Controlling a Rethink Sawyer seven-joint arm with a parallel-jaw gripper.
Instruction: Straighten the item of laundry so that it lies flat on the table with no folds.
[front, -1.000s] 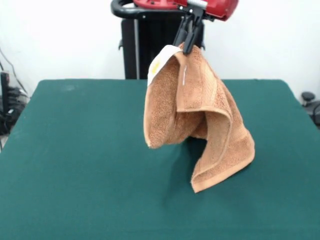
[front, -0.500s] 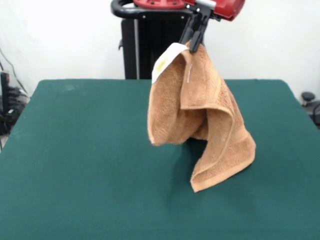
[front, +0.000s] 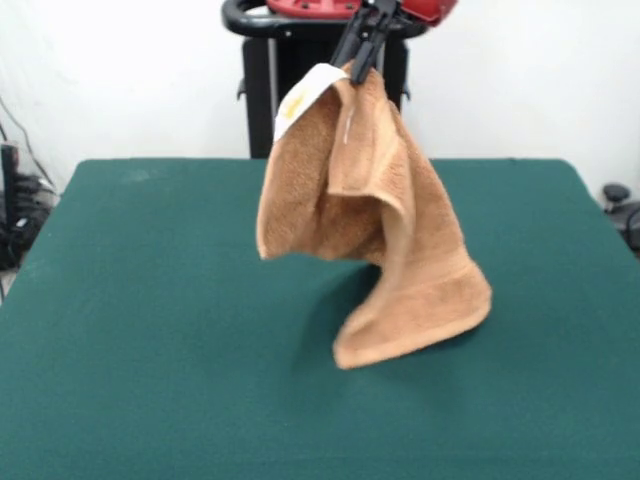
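The item of laundry (front: 390, 230), a light-brown terry towel, hangs folded from one top corner above the table (front: 150, 330). Its white label with yellow print (front: 300, 100) sticks out at the upper left. My gripper (front: 358, 62) comes down from the top edge and is shut on that top corner. The towel's lower end (front: 405, 335) trails to the right and rests on or just above the green cloth. A looser fold hangs free on the left side.
The green table stretches wide on both sides of the towel. Some dark gear (front: 15, 200) sits beyond the left edge, and a small black object (front: 622, 205) beyond the right edge.
The gripper has swung left and a little up with the towel. The hanging cloth followed leftward, and its lower end slid left across the table.
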